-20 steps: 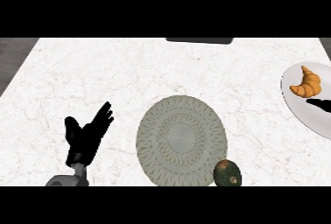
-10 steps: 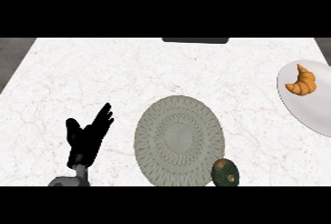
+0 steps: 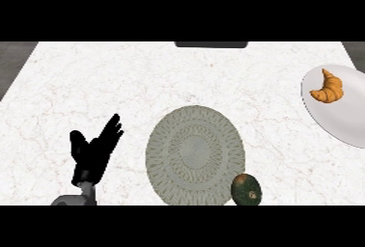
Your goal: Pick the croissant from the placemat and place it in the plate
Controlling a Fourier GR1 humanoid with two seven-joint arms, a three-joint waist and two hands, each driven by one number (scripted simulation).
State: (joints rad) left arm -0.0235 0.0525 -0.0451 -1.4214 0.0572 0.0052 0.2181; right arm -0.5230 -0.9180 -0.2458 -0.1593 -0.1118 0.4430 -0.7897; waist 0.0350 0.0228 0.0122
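Note:
The golden croissant point(image 3: 329, 88) lies on the upper part of the white plate point(image 3: 341, 118) at the counter's right edge. The round grey-green placemat point(image 3: 195, 154) lies at the middle front with nothing resting on its centre. My left hand point(image 3: 94, 150) rests open at the lower left, fingers straight and pointing up, well left of the placemat. My right hand does not show in the head view.
A dark green, rounded vegetable point(image 3: 246, 189) sits at the placemat's lower right edge. A dark object point(image 3: 211, 44) lies at the counter's far edge. The white marble counter point(image 3: 128, 87) spreads between them.
The dark shape of the right hand over the plate's lower part has left the view. The croissant stays on the plate. The left hand has not moved.

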